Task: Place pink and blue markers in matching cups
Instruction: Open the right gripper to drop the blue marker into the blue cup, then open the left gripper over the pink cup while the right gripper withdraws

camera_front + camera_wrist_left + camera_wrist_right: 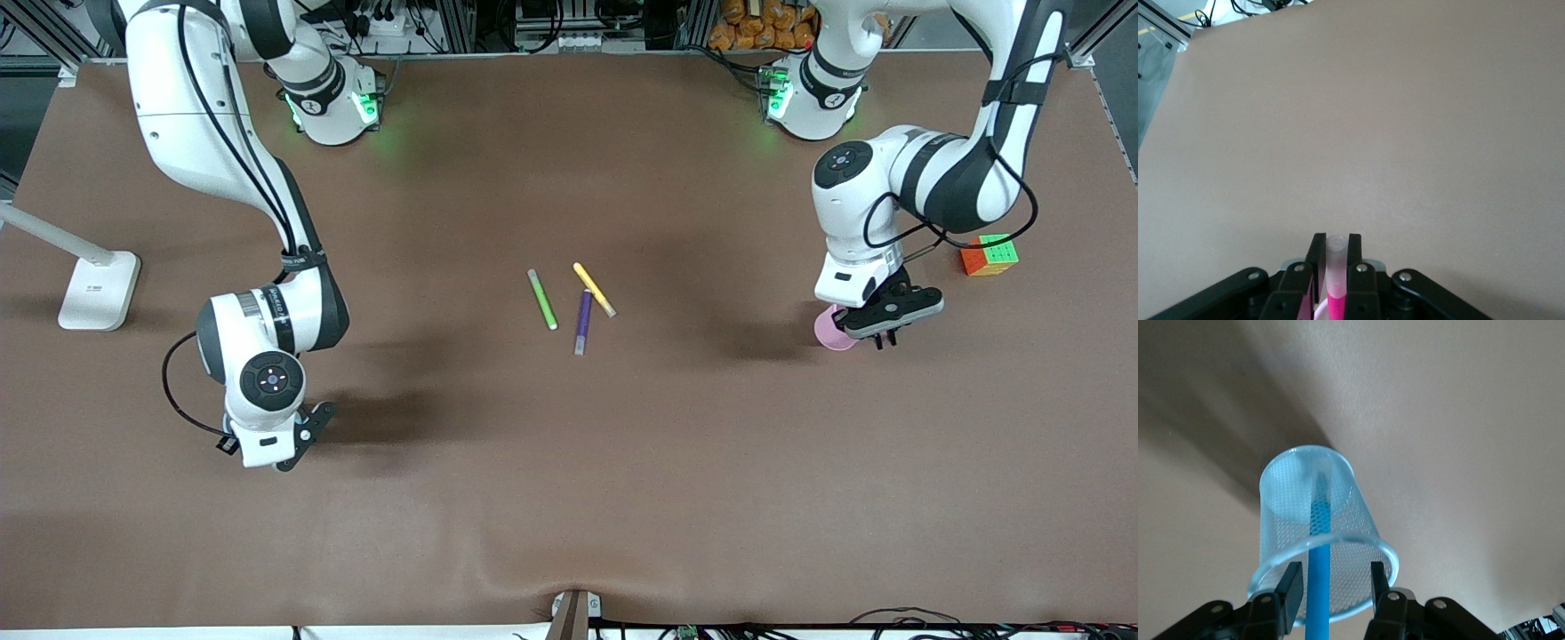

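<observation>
Upright between fingers – pink marker (1335, 293) pinched by left's, blue marker (1318, 587) loose between right's parted pair

Even overhead light — soft arm shadows on table (569, 498); wrist foregrounds reasonably sharp.

Blue marker (1318, 540) stands in blue cup (1298, 520); pink cup (832, 329) near cube (989, 255).

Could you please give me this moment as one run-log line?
left gripper: shut on magenta-pink marker over pale pink cup | right gripper: open around bright blue marker standing in pale blue mesh cup
</observation>
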### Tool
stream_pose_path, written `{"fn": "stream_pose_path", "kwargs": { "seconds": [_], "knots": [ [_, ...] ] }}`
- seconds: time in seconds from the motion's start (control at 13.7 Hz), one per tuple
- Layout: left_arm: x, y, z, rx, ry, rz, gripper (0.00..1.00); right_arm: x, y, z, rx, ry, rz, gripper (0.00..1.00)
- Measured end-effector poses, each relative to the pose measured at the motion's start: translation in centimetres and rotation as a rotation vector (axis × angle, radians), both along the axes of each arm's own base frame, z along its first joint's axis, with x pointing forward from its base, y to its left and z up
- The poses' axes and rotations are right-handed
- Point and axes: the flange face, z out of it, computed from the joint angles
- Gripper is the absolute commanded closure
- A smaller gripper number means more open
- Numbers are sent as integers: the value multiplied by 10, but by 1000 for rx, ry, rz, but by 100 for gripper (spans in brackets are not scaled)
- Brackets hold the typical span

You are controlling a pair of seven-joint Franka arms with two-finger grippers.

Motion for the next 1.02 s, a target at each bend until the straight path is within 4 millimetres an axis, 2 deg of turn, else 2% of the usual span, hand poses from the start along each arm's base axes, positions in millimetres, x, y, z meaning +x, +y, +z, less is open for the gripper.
{"fn": "stream_pose_path", "kwargs": {
  "seconds": [0.22,0.29,0.44,0.51,0.58,0.73,0.8,0.88,1.02],
  "knots": [
    [-1,-2,-13,-4,-3,2,100,0,0,26,0,-7,-22,48],
    [-1,-2,-16,-6,-2,7,91,-2,1,38,12,-6,-44,48],
    [-1,-2,-20,-9,1,13,31,-8,4,66,56,3,-100,45],
    [-1,-2,-21,-9,2,13,0,-11,4,80,73,5,-120,39],
    [-1,-2,-20,-9,1,13,0,-13,5,94,88,3,-135,34],
    [0,-3,-18,-10,-4,12,0,-19,5,122,130,-5,-173,30],
    [2,-3,-16,-11,-8,12,0,-23,4,136,150,-12,-199,23],
    [5,-4,-13,-13,-18,12,0,-28,3,151,164,-20,-235,0],
    [13,-5,-2,-14,-38,3,0,-38,6,178,205,-39,-307,0]
  ]
}}
